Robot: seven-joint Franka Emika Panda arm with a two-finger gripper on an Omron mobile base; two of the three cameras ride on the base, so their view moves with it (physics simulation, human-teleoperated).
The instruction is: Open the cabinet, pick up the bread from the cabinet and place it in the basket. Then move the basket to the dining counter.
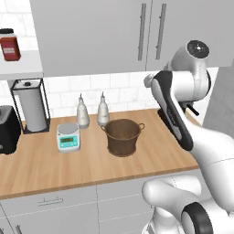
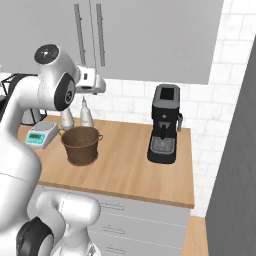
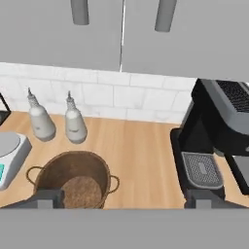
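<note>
the fingers point(image 3: 48, 198) stand wide apart and carry nothing, their two dark tips rising at the bottom of the hand view with the basket point(image 3: 74, 181) between and beyond them. taking the basket as the landmark: it sits upright on the wood worktop point(image 1: 91, 167), empty, its woven bottom bare. the cabinet point(image 1: 98, 34) hangs above and behind it with both doors shut, the two silver bar handles point(image 1: 142, 31) side by side at the seam, up and to the right of the basket in the left base view. the bread cannot be seen; by the task it should lie behind those shut doors, so the first step is not yet done. the gripper point(image 2: 98, 82) hovers above and a little in front of the basket, below the cabinet's lower edge. two white bottles point(image 1: 82, 112) stand just behind the basket, a white kitchen scale point(image 1: 68, 136) just to its left, and a black coffee machine point(image 2: 164, 125) well apart to its right.

the handles look stiff and smooth, so a grip across the bar near its lower part should hold best, pulling along the door's swing. the bread will likely be light and soft, best taken across its middle with a gentle close. the basket looks light and stiff enough to lift by its rim or one of its small loop handles point(image 1: 141, 125).
</note>
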